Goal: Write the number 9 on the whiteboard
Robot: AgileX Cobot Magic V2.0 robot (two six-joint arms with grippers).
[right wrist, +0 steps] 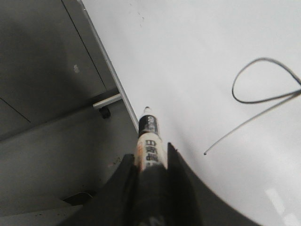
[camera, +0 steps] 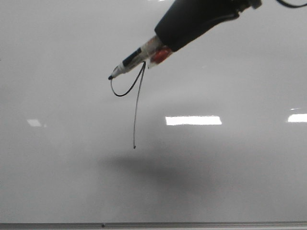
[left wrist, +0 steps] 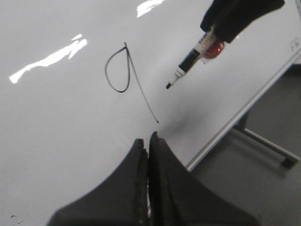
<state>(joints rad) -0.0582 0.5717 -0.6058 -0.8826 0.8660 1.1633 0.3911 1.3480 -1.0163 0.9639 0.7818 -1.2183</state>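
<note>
With the number 9 (left wrist: pixel 123 70) already complete mid-whiteboard (camera: pixel 57 182), the right gripper (right wrist: pixel 151 160), jaws clamped on the marker (camera: pixel 136 58), is carrying the tip through the air, clear of the loop, while the left gripper (left wrist: pixel 148 146) idles pressed together.

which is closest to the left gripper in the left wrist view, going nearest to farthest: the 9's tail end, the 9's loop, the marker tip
From the left gripper:
1. Tail end of the number 9, just beyond the fingertips.
2. Marker tip, off toward the board's edge.
3. Loop, farther up the whiteboard; close to the marker tip's distance.
</note>
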